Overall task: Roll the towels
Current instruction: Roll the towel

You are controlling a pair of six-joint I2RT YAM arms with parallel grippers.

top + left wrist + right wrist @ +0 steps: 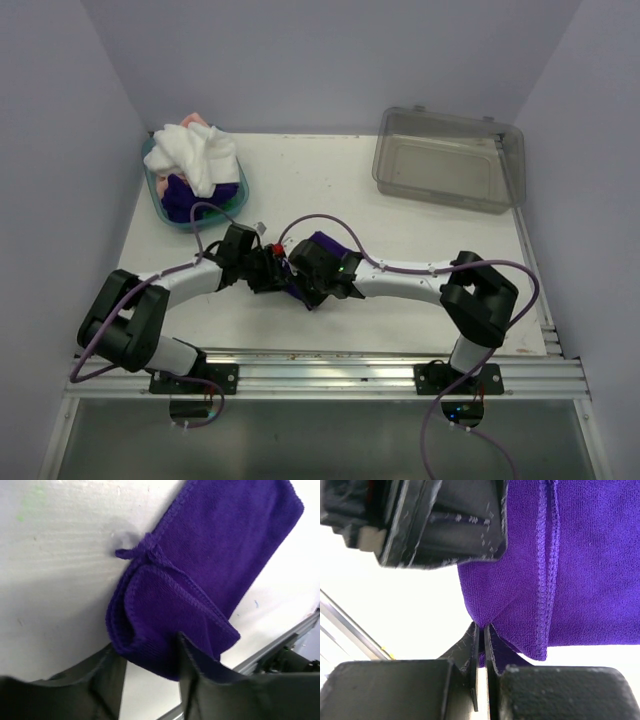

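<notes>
A dark purple towel (322, 243) lies folded at the table's middle, mostly under both grippers. In the left wrist view the towel (215, 545) is a long folded strip with its near end curled over. My left gripper (150, 652) has its jaws partly closed on that curled end; in the top view it (268, 270) meets the right gripper (300, 280). My right gripper (481, 626) is shut on a pinched corner of the towel (590, 565). A white towel (195, 155), a peach-pink towel (196, 120) and another purple towel (180, 198) sit piled in the basket.
The teal basket (158, 193) stands at the back left. A clear grey bin (448, 158) stands at the back right. The table's metal front rail (330, 365) runs along the table's front edge. The left gripper's body (420, 520) crowds the right wrist view.
</notes>
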